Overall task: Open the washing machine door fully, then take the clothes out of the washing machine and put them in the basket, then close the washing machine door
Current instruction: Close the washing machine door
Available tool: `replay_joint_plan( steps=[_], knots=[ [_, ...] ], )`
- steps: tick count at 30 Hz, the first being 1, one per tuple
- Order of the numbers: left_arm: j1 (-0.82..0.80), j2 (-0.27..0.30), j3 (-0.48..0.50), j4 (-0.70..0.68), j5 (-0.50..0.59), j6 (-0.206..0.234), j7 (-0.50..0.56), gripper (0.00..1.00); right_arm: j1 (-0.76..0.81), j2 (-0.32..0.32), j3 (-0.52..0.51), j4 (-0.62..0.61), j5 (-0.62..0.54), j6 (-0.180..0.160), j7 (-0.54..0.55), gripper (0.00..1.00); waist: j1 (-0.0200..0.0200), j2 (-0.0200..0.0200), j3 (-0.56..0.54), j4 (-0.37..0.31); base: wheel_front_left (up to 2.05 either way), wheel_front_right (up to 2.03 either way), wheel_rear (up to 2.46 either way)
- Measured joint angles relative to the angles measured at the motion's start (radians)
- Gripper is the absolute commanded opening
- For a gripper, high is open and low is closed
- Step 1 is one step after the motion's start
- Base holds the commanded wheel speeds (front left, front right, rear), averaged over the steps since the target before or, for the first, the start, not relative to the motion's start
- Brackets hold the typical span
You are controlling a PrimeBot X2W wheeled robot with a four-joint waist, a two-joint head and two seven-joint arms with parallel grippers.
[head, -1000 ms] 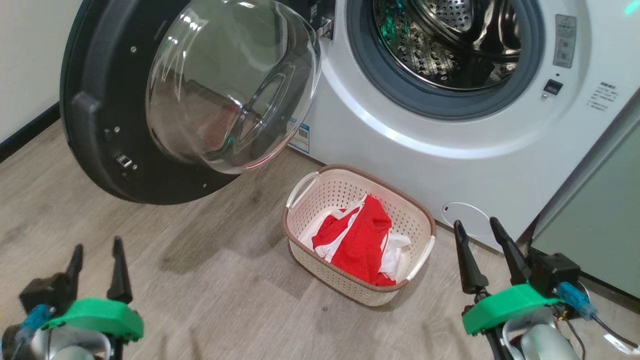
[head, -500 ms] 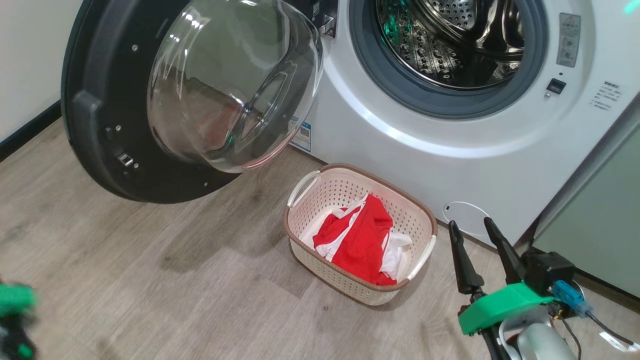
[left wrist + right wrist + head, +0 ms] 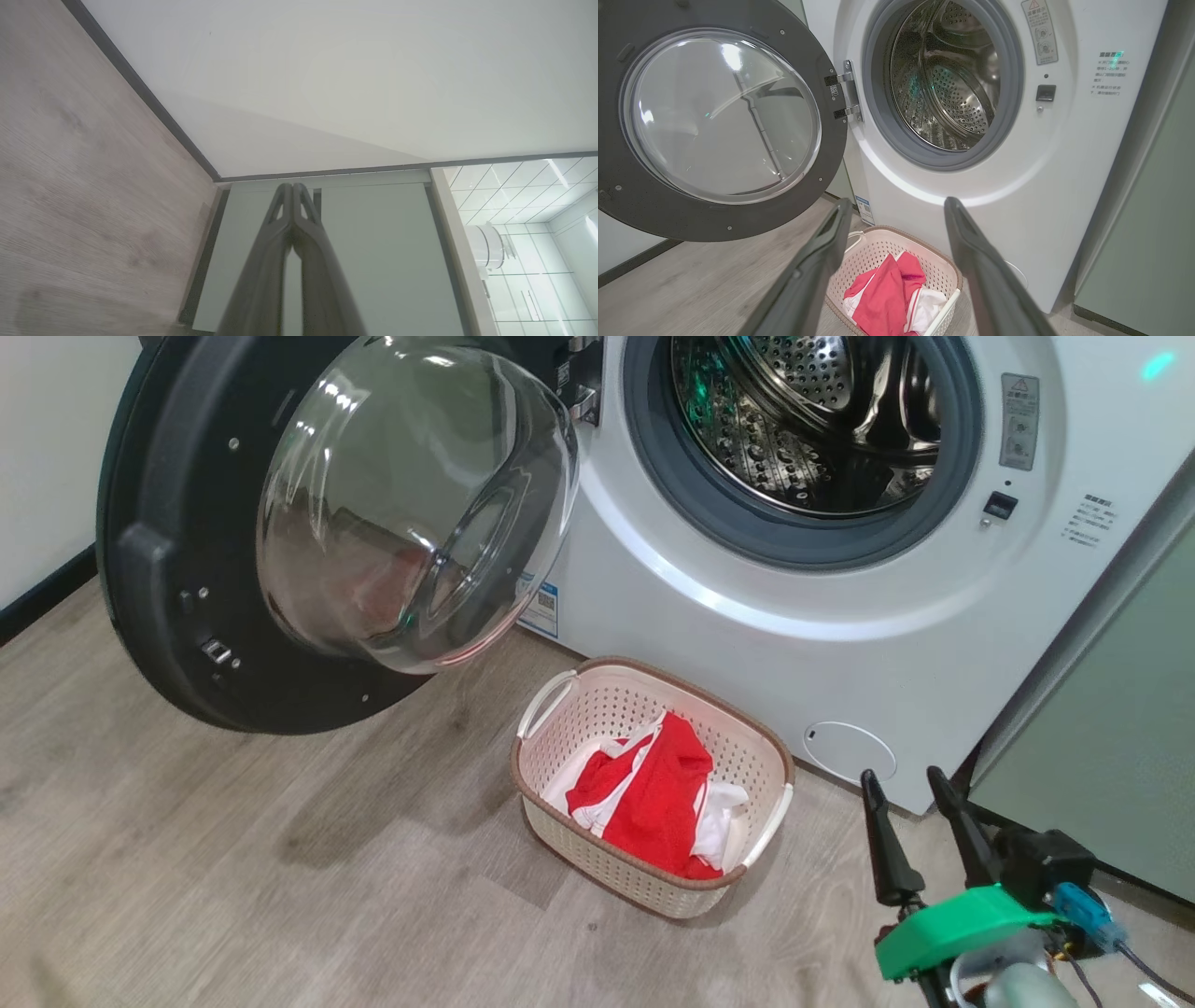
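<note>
Left wrist view shows left jaws pressed together, empty; right jaws stand wide, empty, near the basket (image 3: 607,863).

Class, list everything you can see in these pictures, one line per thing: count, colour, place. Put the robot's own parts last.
washing machine: one, white, at the back, drum opening uncovered
washing machine door: one, black rim and clear glass bowl, swung open at the left in the head view
basket: one, cream with brown rim, on the floor before the machine
clothes: one bundle, red and white, inside the basket
filter cap: one, white, low on the machine's front
cabinet: one, pale green, right of the machine
floor: one, light wood
wall: one, white, left of the door
right hand: one, dark fingers, open, empty, lower right
left hand: one, dark fingers, shut, empty
</note>
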Motion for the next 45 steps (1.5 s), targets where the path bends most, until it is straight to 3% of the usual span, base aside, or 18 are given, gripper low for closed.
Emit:
replay_joint_plan(
  steps=[2, 6, 14, 27, 33, 38, 45],
  knots=[
    [-0.101, 0.033, 0.002, 0.081, -0.02, 0.04, 0.048, 0.0, 0.004, 0.0, -0.012, -0.004, -0.002, 0.0, 0.0, 1.0, 0.0, 0.0, -0.004, -0.004, 0.0, 0.0, 0.0],
    [-0.197, 0.039, -0.044, 0.144, -0.023, 0.065, 0.148, 0.0, 0.024, 0.0, -0.027, -0.012, -0.005, 0.0, 0.0, 1.0, 0.0, 0.0, -0.005, -0.009, 0.0, 0.0, 0.0],
    [-0.238, 0.026, -0.149, 0.205, -0.007, 0.067, 0.343, 0.0, 0.028, 0.0, -0.014, -0.012, -0.03, 0.0, 0.0, 1.0, 0.0, 0.0, 0.027, -0.058, 0.0, 0.0, 0.0],
    [-0.213, 0.022, -0.167, 0.217, 0.002, 0.049, 0.359, 0.0, 0.009, 0.0, -0.024, -0.009, -0.063, 0.0, 0.0, 1.0, 0.0, 0.0, 0.093, -0.188, 0.0, 0.0, 0.0],
    [-0.213, 0.018, -0.174, 0.202, 0.002, 0.036, 0.388, 0.0, 0.007, 0.0, -0.03, -0.009, -0.064, 0.0, 0.0, 1.0, 0.0, 0.0, 0.115, -0.21, 0.0, 0.0, 0.0],
    [-0.213, -0.013, -0.188, 0.181, -0.007, 0.013, 0.458, 0.0, 0.004, 0.0, -0.034, -0.009, -0.064, 0.0, 0.0, 1.0, 0.0, 0.0, 0.111, -0.203, 0.0, 0.0, 0.0],
    [-0.175, -0.114, -0.233, 0.095, -0.026, -0.004, 0.552, 0.0, 0.012, 0.0, -0.043, -0.012, -0.051, 0.0, 0.0, 1.0, 0.0, 0.0, 0.075, -0.176, 0.0, 0.0, 0.0]
  ],
)
